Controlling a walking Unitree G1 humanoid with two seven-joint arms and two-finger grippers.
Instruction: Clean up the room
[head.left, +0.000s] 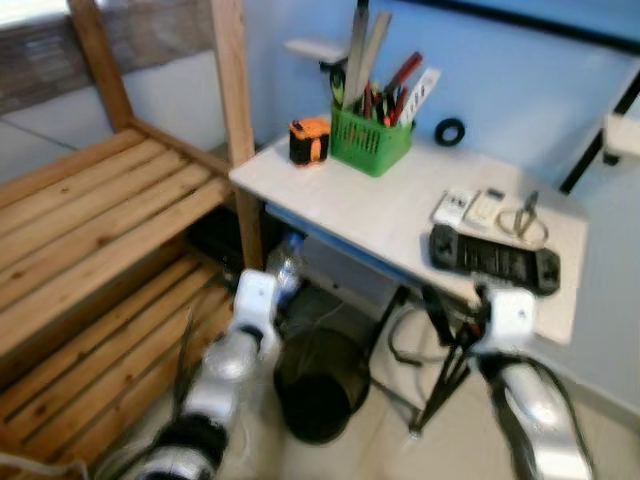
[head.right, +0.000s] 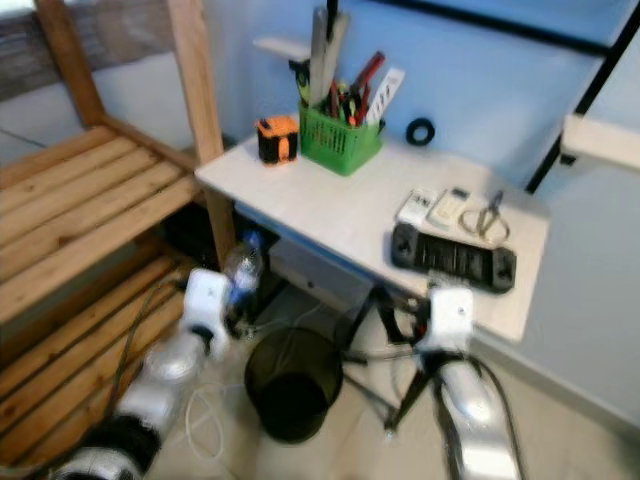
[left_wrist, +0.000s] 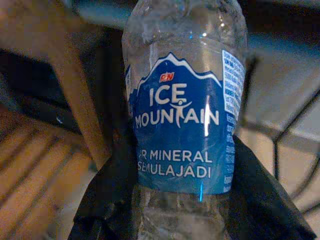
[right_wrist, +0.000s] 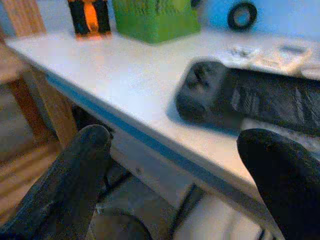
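Note:
A clear water bottle (left_wrist: 182, 130) with a blue "Ice Mountain" label stands between the black fingers (left_wrist: 107, 200) of my left gripper (head.left: 283, 285), which is shut on it. In the eye views the bottle (head.left: 287, 258) is held just under the left edge of the white table (head.left: 370, 215), above and left of a black waste bin (head.left: 320, 385) on the floor. My right gripper (right_wrist: 175, 165) is open and empty. It sits at the table's front edge (head.left: 455, 312), just below a black handheld console (right_wrist: 260, 97).
On the table are a green basket of pens and tools (head.left: 372, 135), an orange tape measure (head.left: 310, 140), a black tape roll (head.left: 450, 131), remotes (head.left: 470, 207) and scissors (head.left: 525, 215). A slatted wooden frame (head.left: 90, 230) fills the left. The table stands on black metal legs.

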